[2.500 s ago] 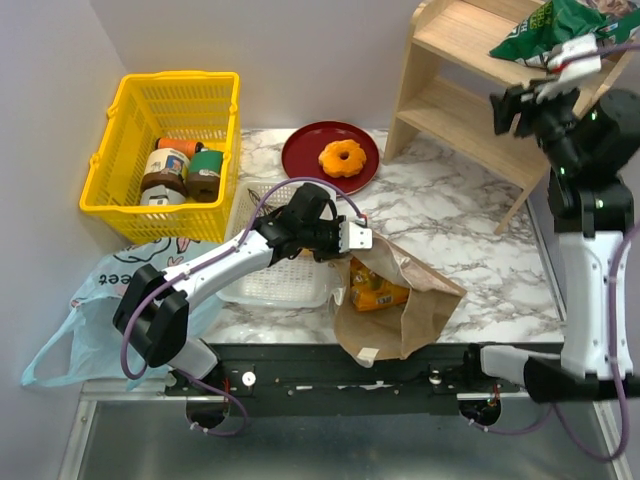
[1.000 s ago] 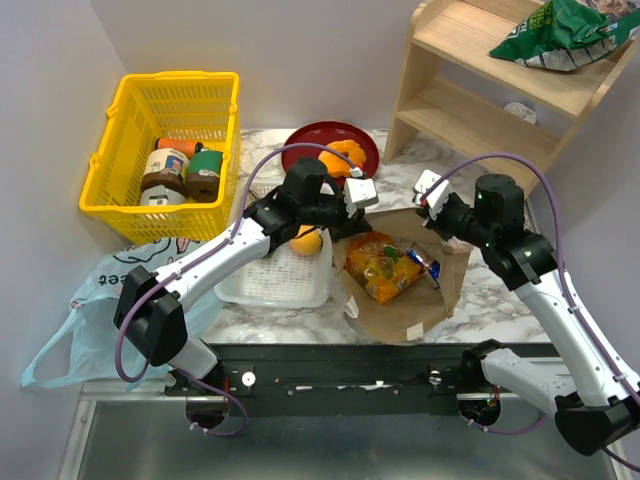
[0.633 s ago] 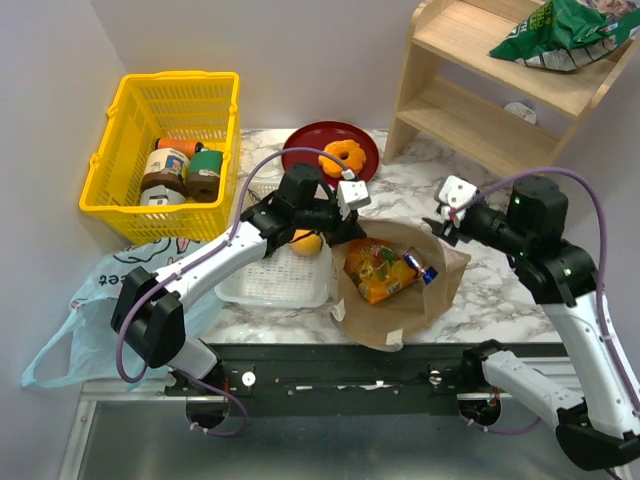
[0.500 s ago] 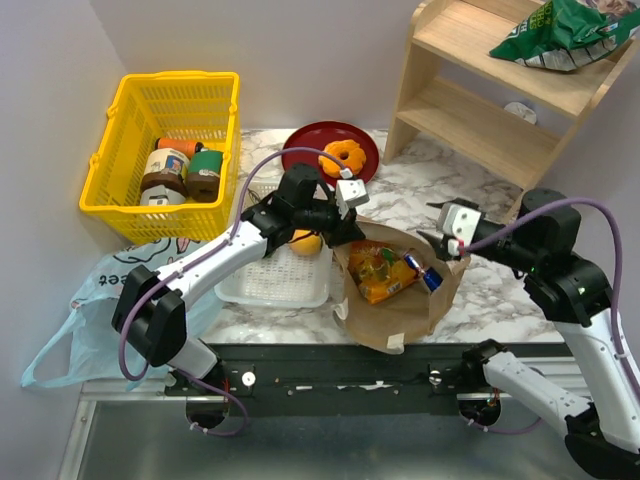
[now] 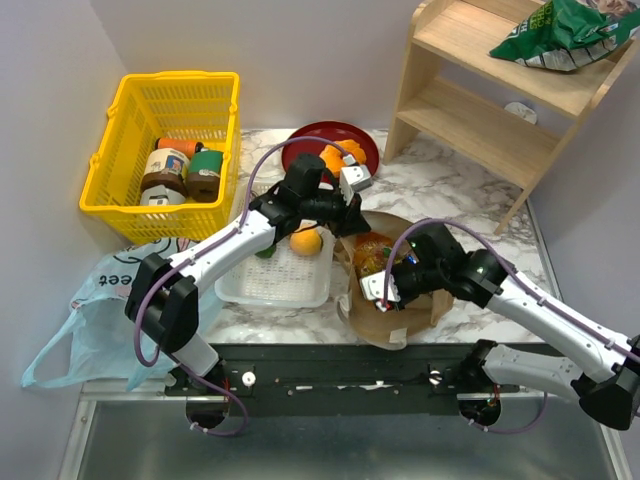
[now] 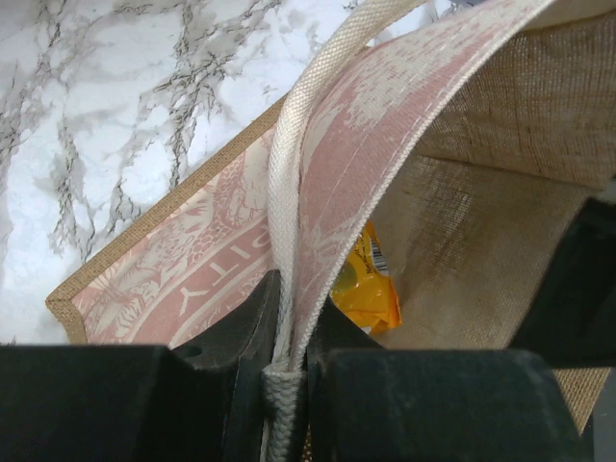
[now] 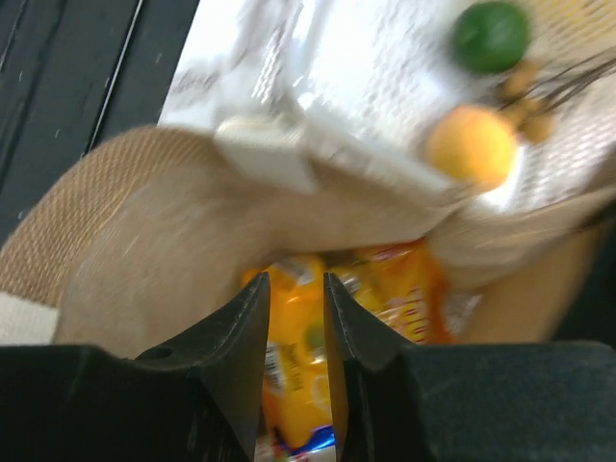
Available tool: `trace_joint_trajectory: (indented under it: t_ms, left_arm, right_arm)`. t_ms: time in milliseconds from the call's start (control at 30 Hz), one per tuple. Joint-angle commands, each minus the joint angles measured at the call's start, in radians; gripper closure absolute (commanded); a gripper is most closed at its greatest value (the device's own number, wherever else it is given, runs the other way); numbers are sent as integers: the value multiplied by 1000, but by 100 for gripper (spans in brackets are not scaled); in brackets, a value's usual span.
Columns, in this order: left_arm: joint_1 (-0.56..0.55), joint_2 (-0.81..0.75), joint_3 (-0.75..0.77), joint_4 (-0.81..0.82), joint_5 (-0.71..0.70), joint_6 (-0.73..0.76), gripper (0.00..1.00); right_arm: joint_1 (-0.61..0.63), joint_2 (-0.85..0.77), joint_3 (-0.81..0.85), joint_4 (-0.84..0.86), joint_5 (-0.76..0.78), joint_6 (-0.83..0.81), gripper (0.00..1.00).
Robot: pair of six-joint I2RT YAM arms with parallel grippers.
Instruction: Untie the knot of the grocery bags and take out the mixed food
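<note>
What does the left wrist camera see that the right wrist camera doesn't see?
Only the left wrist camera shows the flat white woven handle pinched by the left gripper, and the pink printed outer side of the bag. Only the right wrist camera shows the white perforated plastic tray holding a round green lime, a round orange and small brown fruits on stems. Both show the open brown bag and the yellow-orange snack packet lying inside it.
</note>
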Motion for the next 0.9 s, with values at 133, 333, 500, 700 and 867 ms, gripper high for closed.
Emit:
trace_joint_trajectory:
  t_ms: [133, 333, 500, 700, 867]
  left_arm:
    - [-3, -30, 6, 95, 99, -94, 100]
    - [4, -53, -39, 110, 102, -106, 100]
    - [7, -79, -70, 98, 95, -85, 100]
    - [9, -92, -93, 72, 79, -45, 100]
    - [9, -95, -97, 40, 61, 14, 100]
  right_arm:
    - [30, -3, -248, 156, 303, -51, 44]
    - [54, 144, -288, 346, 469, 9, 37]
    - [57, 172, -398, 471, 507, -80, 61]
    - [55, 12, -319, 274, 537, 4, 100]
    - [54, -140, -54, 74, 437, 207, 99]
